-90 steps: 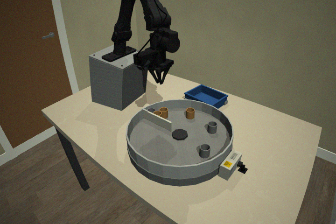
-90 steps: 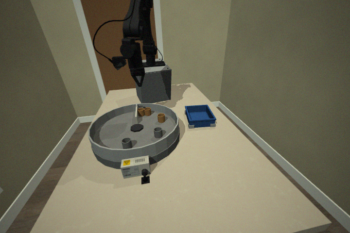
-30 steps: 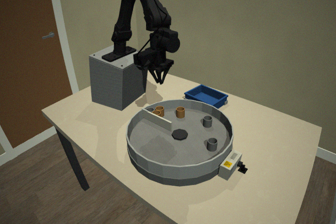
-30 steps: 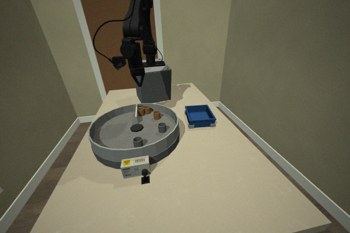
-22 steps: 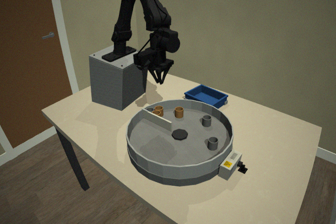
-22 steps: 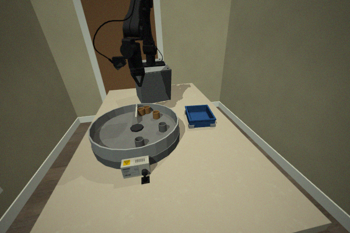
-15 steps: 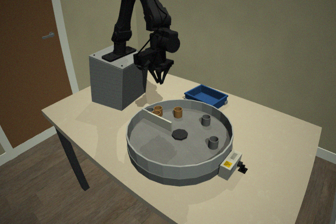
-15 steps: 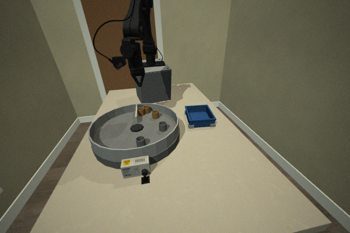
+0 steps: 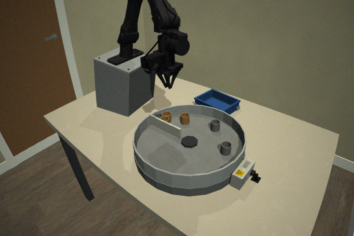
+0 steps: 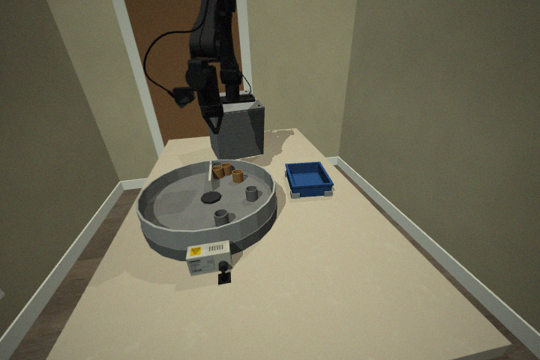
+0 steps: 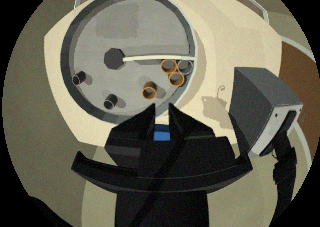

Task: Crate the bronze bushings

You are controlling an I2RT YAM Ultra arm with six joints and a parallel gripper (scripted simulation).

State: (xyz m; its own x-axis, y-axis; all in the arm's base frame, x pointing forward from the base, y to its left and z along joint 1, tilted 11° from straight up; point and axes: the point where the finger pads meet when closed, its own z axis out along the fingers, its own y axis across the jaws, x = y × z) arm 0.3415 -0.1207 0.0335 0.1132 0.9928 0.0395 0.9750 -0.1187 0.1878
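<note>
The turntable point(image 9: 205, 163) point(image 10: 172, 220) point(image 11: 145, 32) bears three bronze and three steel bushings. Two bronze bushings, one point(image 9: 166, 113) point(image 10: 226, 169) and another point(image 9: 166, 120) point(image 10: 217, 172), stand close together by the white bar, with a steel bushing beside them partly hidden. A third bronze bushing point(image 9: 184, 119) point(image 10: 237, 177) point(image 11: 150, 87) stands apart. Steel bushings, one point(image 9: 215, 127) point(image 10: 251, 194) and another point(image 9: 225, 150) point(image 10: 221, 219), stand further round. The blue crate point(image 9: 217, 104) point(image 10: 310, 190) point(image 11: 161, 135) looks empty. My gripper point(image 9: 169, 87) point(image 10: 216, 131) point(image 11: 162, 106) is slightly open and empty, high above the table behind the turntable.
The white bar point(image 9: 169, 129) point(image 10: 210, 172) point(image 11: 155, 58) reaches from the turntable's rim towards the dark hub point(image 9: 189, 141) point(image 10: 211, 197) point(image 11: 114, 59). A raised wall surrounds the turntable. A control box point(image 9: 238, 179) point(image 10: 209, 259) sits against its outside. The grey pedestal point(image 9: 112, 86) point(image 10: 241, 131) point(image 11: 252, 97) carries the arm.
</note>
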